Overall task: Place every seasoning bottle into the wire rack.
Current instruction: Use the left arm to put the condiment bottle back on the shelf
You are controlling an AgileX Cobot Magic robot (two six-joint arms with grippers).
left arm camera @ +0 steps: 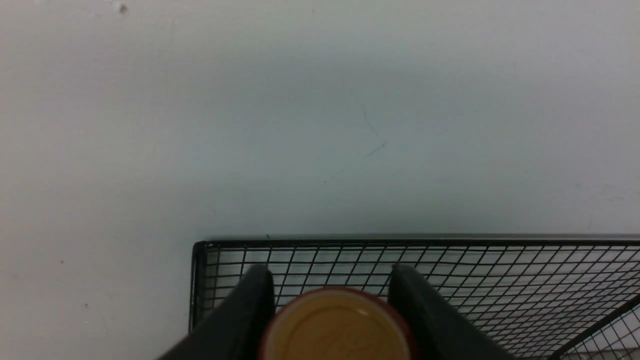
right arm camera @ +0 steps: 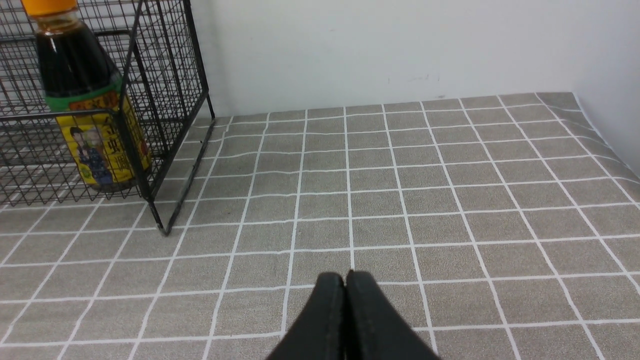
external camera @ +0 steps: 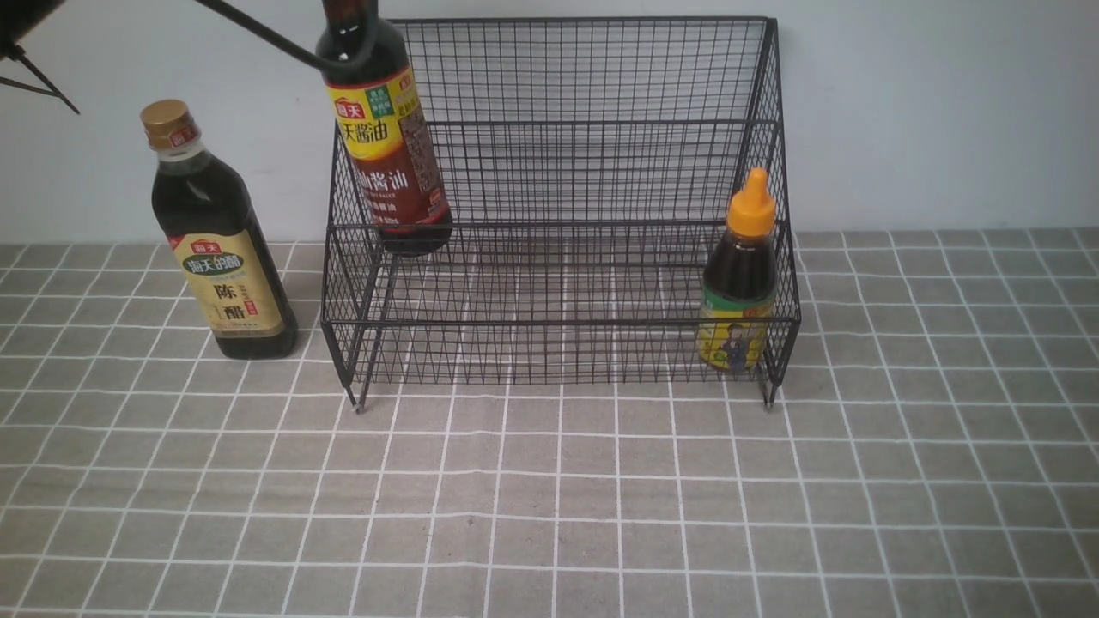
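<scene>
The black wire rack [external camera: 558, 225] stands against the back wall. My left gripper [external camera: 348, 39] is shut on the neck of the tall bottle with the yellow-red label [external camera: 386, 154]. The bottle tilts, with its base at the left end of the upper tier. In the left wrist view my fingers [left arm camera: 252, 300] flank its yellow cap [left arm camera: 336, 327] above the rack's back rim [left arm camera: 450, 242]. The small orange-capped bottle [external camera: 740, 283] stands in the lower tier's right end and also shows in the right wrist view [right arm camera: 85, 100]. The gold-capped bottle [external camera: 219, 249] stands on the table left of the rack. My right gripper [right arm camera: 345, 276] is shut and empty over the cloth.
A grey checked tablecloth [external camera: 549, 498] covers the table. The white wall [external camera: 944, 112] runs close behind the rack. In the right wrist view a side wall [right arm camera: 615, 75] bounds the table at the far right corner. A thin black cable [external camera: 258, 30] runs to the left gripper.
</scene>
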